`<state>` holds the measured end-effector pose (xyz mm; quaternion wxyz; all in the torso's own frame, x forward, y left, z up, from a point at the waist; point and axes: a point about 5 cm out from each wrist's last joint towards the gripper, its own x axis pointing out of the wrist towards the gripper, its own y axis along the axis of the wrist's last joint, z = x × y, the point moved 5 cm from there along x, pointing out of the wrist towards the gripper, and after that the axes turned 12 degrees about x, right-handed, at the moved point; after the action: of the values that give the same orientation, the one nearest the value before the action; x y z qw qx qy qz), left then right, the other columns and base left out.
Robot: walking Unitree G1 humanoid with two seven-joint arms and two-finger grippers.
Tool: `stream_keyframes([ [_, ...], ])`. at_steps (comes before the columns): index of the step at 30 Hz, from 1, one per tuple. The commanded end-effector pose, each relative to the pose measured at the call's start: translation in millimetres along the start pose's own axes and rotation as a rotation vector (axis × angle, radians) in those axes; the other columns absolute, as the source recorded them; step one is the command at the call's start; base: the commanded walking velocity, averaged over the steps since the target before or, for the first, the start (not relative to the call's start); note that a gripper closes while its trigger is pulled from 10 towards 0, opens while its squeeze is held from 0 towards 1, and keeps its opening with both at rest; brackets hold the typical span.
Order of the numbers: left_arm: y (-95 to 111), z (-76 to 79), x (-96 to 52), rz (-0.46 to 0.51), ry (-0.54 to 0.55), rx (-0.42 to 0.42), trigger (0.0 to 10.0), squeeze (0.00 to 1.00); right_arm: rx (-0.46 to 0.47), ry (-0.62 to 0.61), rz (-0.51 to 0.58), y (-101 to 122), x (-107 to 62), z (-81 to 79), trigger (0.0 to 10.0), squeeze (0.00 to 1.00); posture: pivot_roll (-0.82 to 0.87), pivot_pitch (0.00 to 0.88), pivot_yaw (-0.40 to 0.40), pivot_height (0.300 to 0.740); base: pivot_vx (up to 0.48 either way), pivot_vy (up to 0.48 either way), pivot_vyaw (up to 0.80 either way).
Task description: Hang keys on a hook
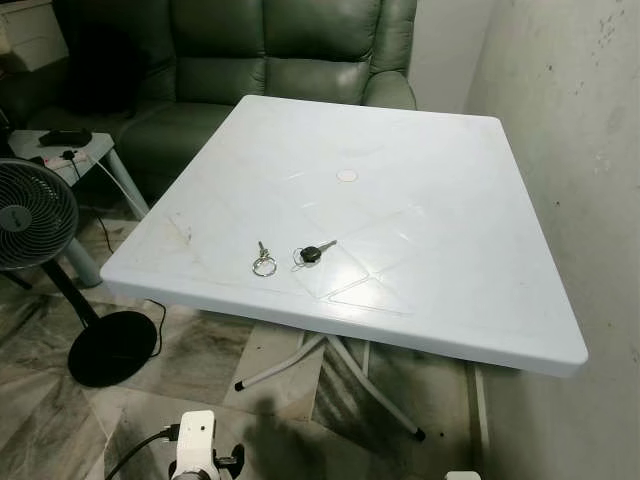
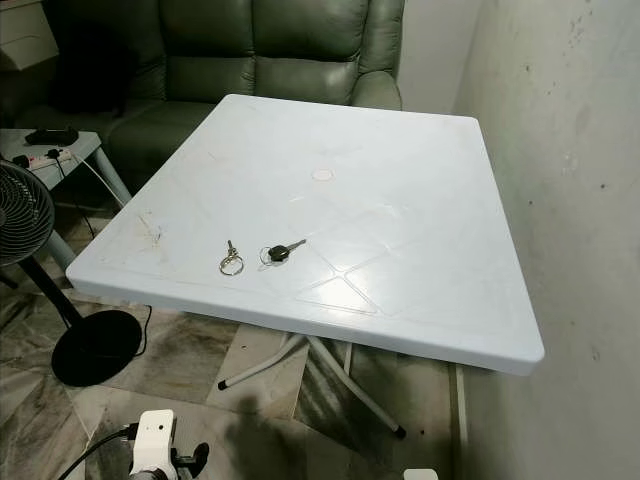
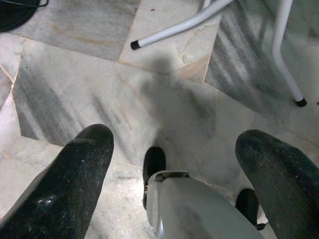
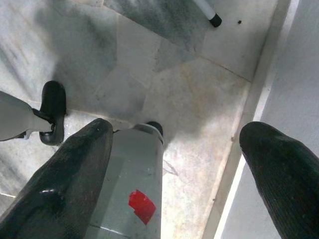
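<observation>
Down low, left gripper (image 3: 172, 164) and right gripper (image 4: 174, 164) hang over marble floor tiles (image 3: 75, 89), black fingers spread wide. Black-headed key on a ring (image 1: 310, 255) lies just beside a small silver key on a ring (image 1: 263, 262) near the front edge of the white plastic square table (image 1: 440, 180). No readable writing anywhere.

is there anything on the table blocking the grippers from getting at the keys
Nothing visible does. The keys and the black-headed key lie in the open near the white table's front edge. Both grippers hang low over the floor, left and right, fingers apart.
</observation>
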<state>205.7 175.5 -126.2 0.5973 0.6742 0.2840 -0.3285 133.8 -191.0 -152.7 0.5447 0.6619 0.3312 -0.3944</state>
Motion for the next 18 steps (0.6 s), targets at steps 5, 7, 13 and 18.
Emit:
stream_keyframes([
  [5, 0.5, -3.6, -0.2, 0.003, 0.008, -0.005, 10.0, 0.00, 0.007, 0.001, -0.009, -1.5, 0.0, -0.2, 10.0, 0.00, 0.03, 0.000, -0.003, 0.740, 0.000, 0.467, 0.00],
  [7, 0.4, -3.3, -0.2, 0.002, 0.007, -0.006, 10.0, 0.00, 0.007, 0.000, -0.009, -1.7, -0.1, -0.1, 10.0, 0.00, 0.03, 0.000, -0.002, 0.740, 0.000, 0.467, 0.00],
  [13, 0.5, -2.6, 0.0, 0.001, 0.006, -0.006, 10.0, 0.00, 0.011, 0.001, -0.009, -1.6, 0.0, 0.0, 10.0, 0.00, 0.03, 0.000, -0.003, 0.740, 0.000, 0.472, 0.00],
  [18, 0.4, -2.6, 0.0, 0.000, 0.007, -0.008, 10.0, 0.00, 0.011, 0.003, -0.008, -1.1, 0.2, -0.8, 10.0, 0.00, 0.03, 0.000, -0.003, 0.740, 0.000, 0.472, 0.00],
])
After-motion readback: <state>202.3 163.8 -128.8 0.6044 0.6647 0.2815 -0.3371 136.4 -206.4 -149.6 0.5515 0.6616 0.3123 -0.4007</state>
